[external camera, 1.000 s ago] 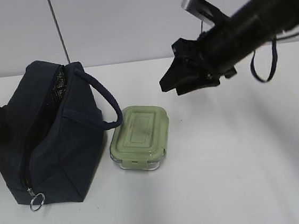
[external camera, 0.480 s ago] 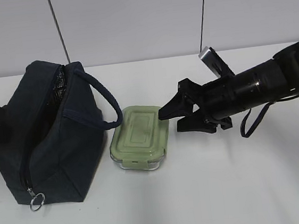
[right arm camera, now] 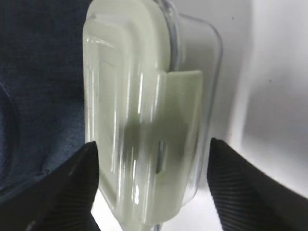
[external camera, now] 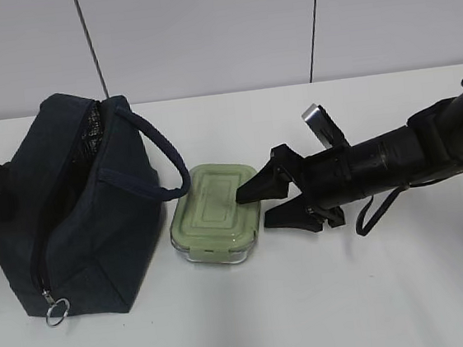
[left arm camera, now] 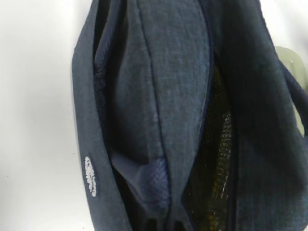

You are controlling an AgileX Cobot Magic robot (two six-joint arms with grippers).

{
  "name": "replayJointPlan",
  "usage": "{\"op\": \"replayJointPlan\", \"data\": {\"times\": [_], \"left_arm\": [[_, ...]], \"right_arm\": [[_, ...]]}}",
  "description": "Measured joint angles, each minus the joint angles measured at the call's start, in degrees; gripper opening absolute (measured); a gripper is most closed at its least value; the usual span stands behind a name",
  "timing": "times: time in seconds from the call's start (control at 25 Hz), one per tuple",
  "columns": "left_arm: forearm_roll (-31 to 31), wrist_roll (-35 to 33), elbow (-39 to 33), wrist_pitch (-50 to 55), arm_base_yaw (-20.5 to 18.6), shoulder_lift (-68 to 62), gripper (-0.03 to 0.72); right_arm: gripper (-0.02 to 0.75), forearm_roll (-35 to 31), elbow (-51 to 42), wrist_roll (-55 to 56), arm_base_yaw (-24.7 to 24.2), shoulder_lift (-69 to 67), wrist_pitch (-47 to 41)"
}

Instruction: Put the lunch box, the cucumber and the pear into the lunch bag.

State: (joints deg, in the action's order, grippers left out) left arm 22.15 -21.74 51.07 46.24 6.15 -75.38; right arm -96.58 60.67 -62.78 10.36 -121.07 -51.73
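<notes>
Straddling the lunch box (external camera: pixel 217 213), the right gripper (external camera: pixel 261 204) gapes wide, fingers either side, gripping nothing. Beyond it on the table (external camera: pixel 327 296), the lunch bag (external camera: pixel 78 210) stands unzipped. Left gripper shut.

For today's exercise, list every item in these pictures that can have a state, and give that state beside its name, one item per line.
lunch bag: standing on the table, zipper open, mesh lining showing.
lunch box: on the table beside the bag, lid on, not lifted.
right claw: open, a finger on either side of the lunch box.
left claw: closed, raised beside the bag.
cucumber, pear: not visible.
</notes>
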Motion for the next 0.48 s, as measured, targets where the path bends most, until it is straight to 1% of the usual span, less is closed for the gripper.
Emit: {"op": "replayJointPlan", "data": {"times": [0.16,0.36,0.48], "left_arm": [[0.0,0.0,0.1,0.0,0.0,0.0,-0.015],[0.0,0.0,0.1,0.0,0.0,0.0,-0.015],[0.0,0.0,0.1,0.0,0.0,0.0,-0.015]], "right_arm": [[0.545,-1.2,1.3,-0.6,0.9,-0.2,0.0],[0.545,-1.4,2.8,-0.7,2.4,-0.5,3.2],[0.545,-1.6,4.0,-0.7,3.2,-1.6,3.5]]}}
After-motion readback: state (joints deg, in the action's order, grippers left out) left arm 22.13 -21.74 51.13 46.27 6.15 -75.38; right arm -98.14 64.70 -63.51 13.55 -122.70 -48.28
